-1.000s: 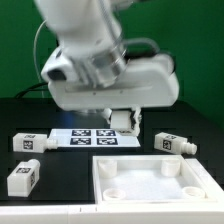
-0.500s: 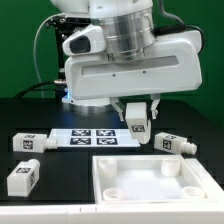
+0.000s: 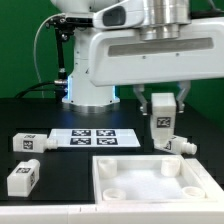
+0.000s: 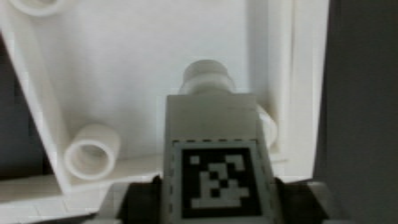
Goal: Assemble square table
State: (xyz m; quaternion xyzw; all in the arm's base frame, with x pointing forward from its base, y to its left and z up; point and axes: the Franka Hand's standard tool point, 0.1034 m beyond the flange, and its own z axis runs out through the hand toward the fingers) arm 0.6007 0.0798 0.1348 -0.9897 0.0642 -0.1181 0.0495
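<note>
My gripper (image 3: 161,112) is shut on a white block leg (image 3: 161,124) with a black-and-white tag, held upright in the air above the back right of the square table top (image 3: 150,182). In the wrist view the held leg (image 4: 214,140) points its round peg at the top (image 4: 125,70), whose round corner socket (image 4: 86,155) shows beside it. Another leg (image 3: 173,144) lies on the table behind the held one. Two more legs lie at the exterior view's left, one at the back (image 3: 30,142) and one at the front (image 3: 22,177).
The marker board (image 3: 92,137) lies flat in the middle, behind the table top. The white robot base (image 3: 95,85) stands at the back, with cables at the exterior view's left.
My gripper has lifted and carried the leg toward the exterior view's right, from over the marker board's end to above the table top.
</note>
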